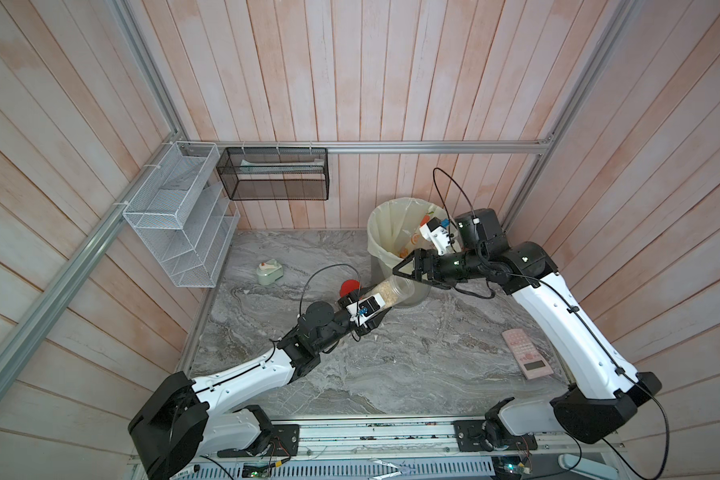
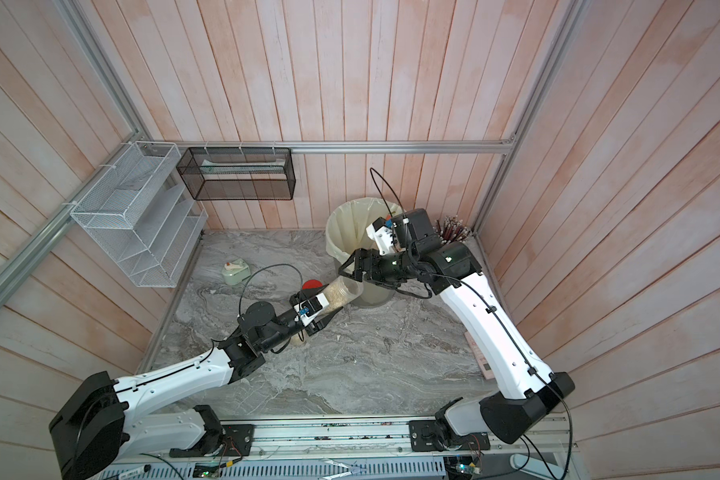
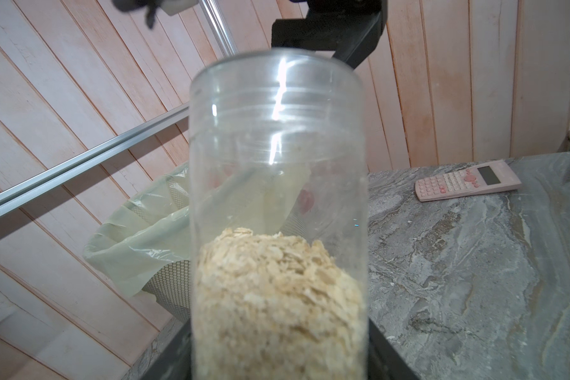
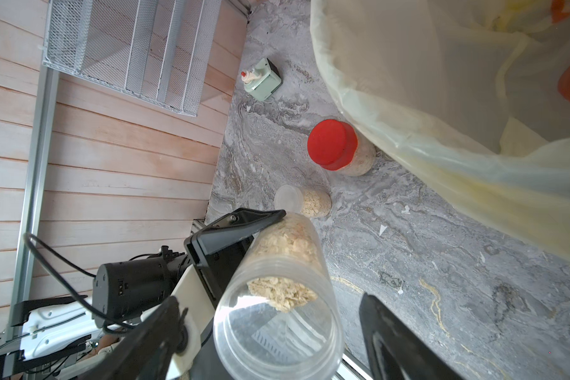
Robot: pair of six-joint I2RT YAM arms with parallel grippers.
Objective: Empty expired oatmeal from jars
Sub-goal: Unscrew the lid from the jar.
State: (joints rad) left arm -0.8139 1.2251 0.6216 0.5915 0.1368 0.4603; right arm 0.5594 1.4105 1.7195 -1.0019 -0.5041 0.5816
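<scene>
Left tool (image 1: 371,306) clamped on jar (image 1: 400,291), base half; jar held above counter (image 1: 391,365), tilted. Oatmeal (image 3: 277,296) piled at gripped end. Long axis runs toward 2 o'clock; far end sits between parted jaws of right tool (image 1: 410,278), not visibly touched. Right tool nearer that end, likely to take it. Bin (image 1: 381,249) just behind, toward 12 o'clock.

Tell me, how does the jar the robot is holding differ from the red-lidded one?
The held jar hangs tilted in the left gripper, off the table; the red-lidded jar stands upright on it beside the bin. The held jar's top is clear; the other's is red. Both are clear and hold oatmeal.
</scene>
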